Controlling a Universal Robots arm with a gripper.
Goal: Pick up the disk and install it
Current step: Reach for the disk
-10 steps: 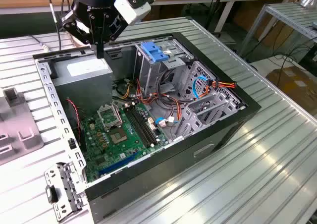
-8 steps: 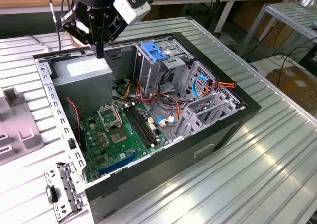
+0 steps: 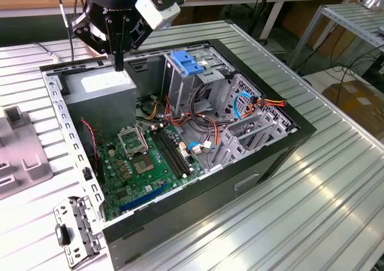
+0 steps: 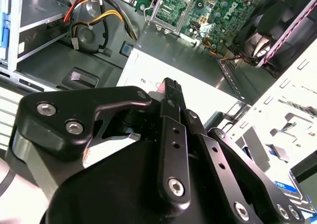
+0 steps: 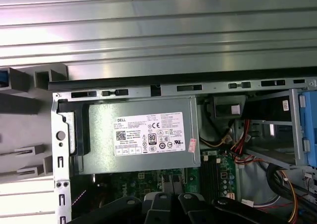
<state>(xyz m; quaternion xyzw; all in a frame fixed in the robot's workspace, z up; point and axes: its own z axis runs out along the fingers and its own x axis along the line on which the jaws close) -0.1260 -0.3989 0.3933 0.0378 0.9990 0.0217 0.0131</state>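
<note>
Hangs over the power supply (image 3: 102, 82) with claw (image 3: 119, 62) pinched narrow, gripping nothing. Judging by a dark blue-edged slab, puts the disk (image 4: 303, 177) on the bench (image 3: 24, 235), toward the exterior view's left; long axis unclear.

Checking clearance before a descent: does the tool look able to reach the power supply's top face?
Likely yes: the tool hangs right above the power supply, the computer case lies open, and nothing sits between them.

Table (image 3: 336, 181): ribbed bare metal, shiny.
Case (image 3: 240, 184): matt black.
Supply (image 5: 101, 135): dull grey metal, paper sticker (image 5: 148, 134).
Gripper (image 3: 119, 65): black, satin sheen.
</note>
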